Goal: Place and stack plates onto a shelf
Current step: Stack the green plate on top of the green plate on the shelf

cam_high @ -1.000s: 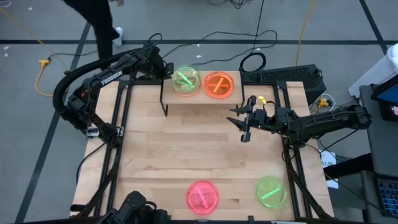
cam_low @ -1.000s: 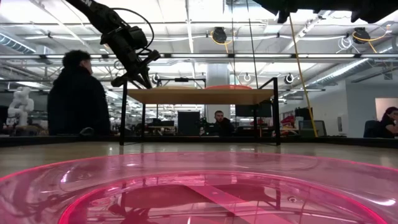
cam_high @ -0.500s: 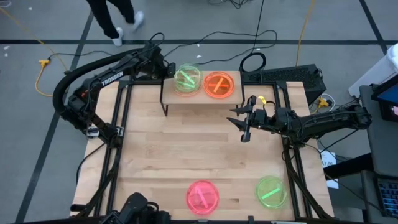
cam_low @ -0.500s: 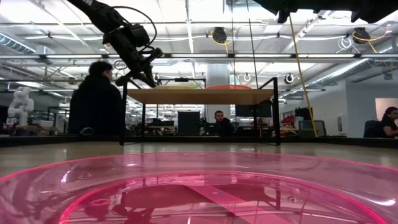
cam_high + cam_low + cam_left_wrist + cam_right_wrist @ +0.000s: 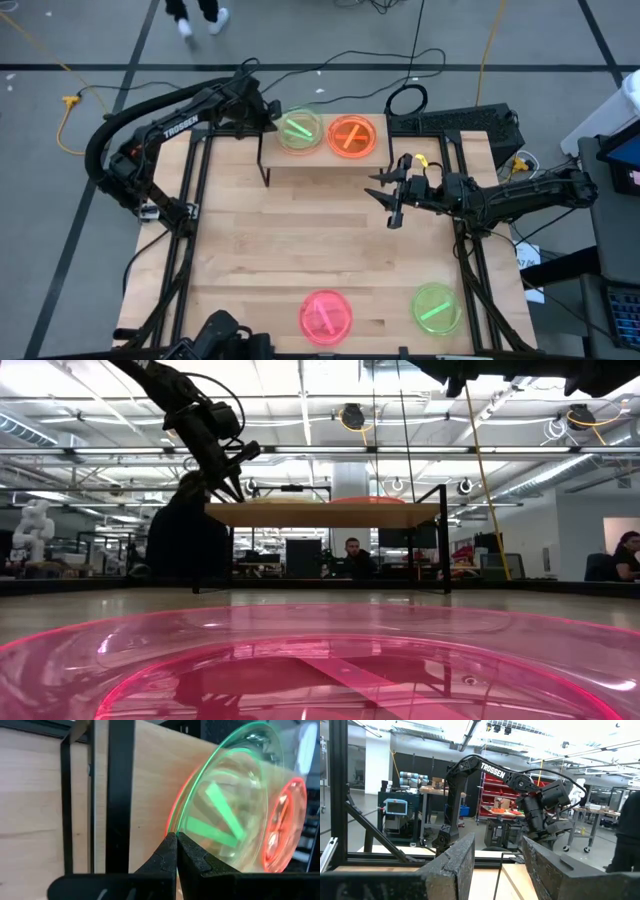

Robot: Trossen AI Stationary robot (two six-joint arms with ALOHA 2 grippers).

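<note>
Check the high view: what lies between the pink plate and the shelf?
Only bare tabletop lies between the pink plate and the shelf in the high view. The right gripper hangs off to one side.

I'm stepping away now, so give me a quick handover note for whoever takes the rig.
Left gripper: shut, at the shelf's left end by the green-topped stack.
Right gripper: open, holding nothing, above the table right of the shelf.
Done: the green-topped stack and an orange plate sit on the shelf.
Left: a pink plate and a green plate wait at the table's near edge.
</note>
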